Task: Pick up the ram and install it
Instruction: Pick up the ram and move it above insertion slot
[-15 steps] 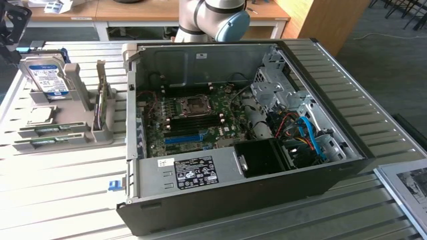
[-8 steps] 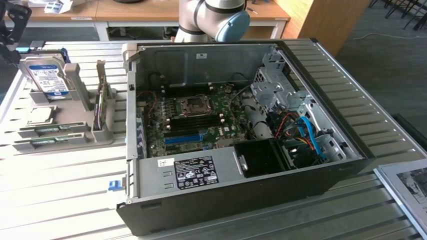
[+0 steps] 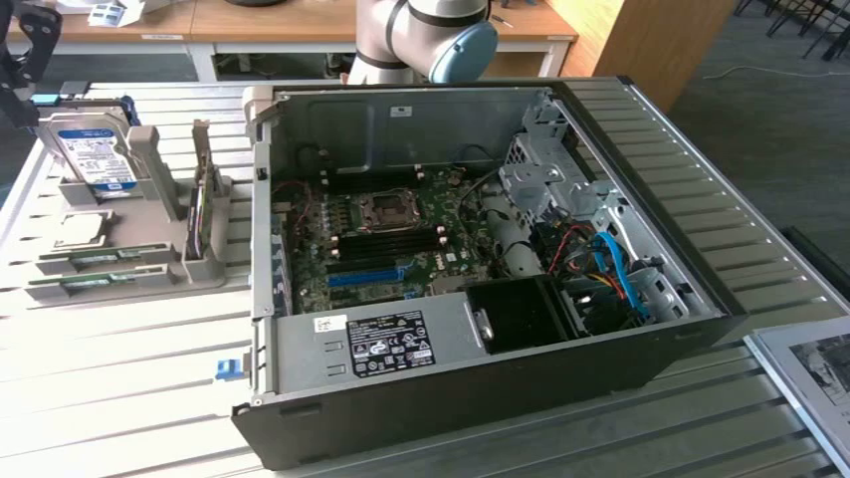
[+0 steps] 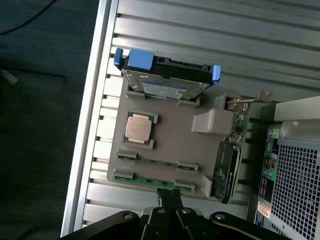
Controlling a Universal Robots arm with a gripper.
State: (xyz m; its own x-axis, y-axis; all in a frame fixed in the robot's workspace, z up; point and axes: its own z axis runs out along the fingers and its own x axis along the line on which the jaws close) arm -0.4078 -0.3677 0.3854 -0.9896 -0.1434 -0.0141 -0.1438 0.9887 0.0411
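Currently I see the gripper with its two black fingers pressed together and nothing between them. In the wrist view the fingertips stand just beside the long edge of one ram stick; whether they touch it, I cannot tell.

I count two ram sticks. Both lie flat in their own slots on one grey holder, parallel to each other. The outer ram stick is at the holder's edge, and the inner ram stick is just beside it, between the outer one and the processor. In the exterior view both sticks are at the exterior view's left, well apart from the computer.

On the same holder I count one processor lying flat, one hard drive with a blue label and blue side rails, standing upright, and one expansion card standing on its edge.

One computer case lies open on the slatted metal table, with one motherboard inside and one long blue slot on it. One arm shows behind the case.
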